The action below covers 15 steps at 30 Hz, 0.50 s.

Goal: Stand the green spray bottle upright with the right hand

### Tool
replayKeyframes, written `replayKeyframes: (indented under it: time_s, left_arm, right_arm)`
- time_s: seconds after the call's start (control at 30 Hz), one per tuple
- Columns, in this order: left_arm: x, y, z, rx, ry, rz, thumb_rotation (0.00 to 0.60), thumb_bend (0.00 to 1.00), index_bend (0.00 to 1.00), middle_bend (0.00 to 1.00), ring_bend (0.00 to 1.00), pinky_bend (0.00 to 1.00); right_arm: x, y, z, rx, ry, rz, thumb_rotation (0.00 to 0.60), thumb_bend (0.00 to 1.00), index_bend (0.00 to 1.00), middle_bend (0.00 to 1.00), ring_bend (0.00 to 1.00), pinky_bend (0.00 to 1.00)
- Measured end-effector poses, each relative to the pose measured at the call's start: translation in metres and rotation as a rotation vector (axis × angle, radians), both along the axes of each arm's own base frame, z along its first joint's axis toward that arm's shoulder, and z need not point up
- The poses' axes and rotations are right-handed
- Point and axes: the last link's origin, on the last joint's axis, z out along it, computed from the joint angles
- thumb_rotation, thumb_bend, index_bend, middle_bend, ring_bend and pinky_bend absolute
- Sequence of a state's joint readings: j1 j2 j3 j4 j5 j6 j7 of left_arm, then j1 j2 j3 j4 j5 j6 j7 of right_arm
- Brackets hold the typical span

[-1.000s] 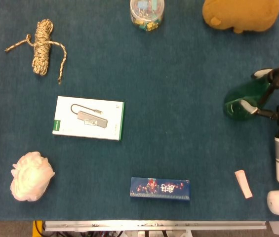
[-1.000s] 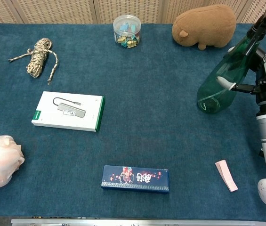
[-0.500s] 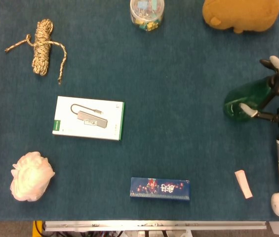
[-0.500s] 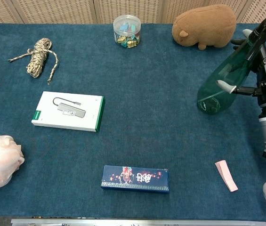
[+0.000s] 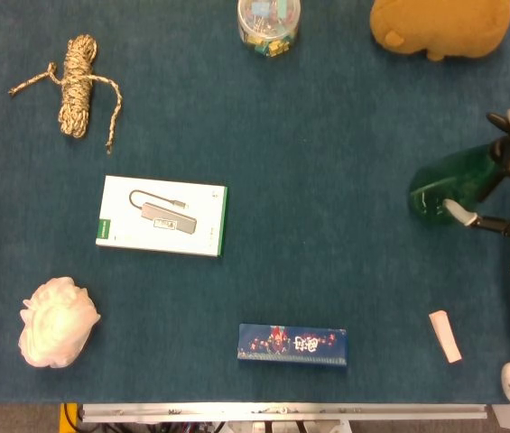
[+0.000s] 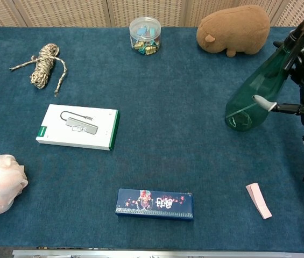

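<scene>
Green spray bottle (image 6: 254, 94) stands upright in chest view, right robot hand (image 6: 302, 80) spread loosely beside it, letting go.

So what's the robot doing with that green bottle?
The robot's right hand is at the green spray bottle at the right side of the blue table, letting go of it and drawing back. The bottle's base is on the table, and it stands upright, only looking slanted from the camera's angle. Whether the fingers still touch it can't be told. The left hand isn't visible.
</scene>
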State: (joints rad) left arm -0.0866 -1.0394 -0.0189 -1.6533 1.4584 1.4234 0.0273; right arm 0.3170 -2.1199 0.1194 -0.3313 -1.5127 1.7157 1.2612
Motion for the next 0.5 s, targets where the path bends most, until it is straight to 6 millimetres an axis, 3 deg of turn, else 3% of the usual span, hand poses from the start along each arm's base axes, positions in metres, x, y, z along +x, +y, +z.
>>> replayKeyframes:
  time_s: [0.5]
  left_arm:
    - [0.000,0.000,0.000,0.000,0.004,0.000,0.600,0.40,0.52,0.54,0.35,0.49]
  right_arm:
    - [-0.001,0.005,0.022,-0.100,0.067,-0.001,0.600,0.00,0.08,0.18,0.14,0.36]
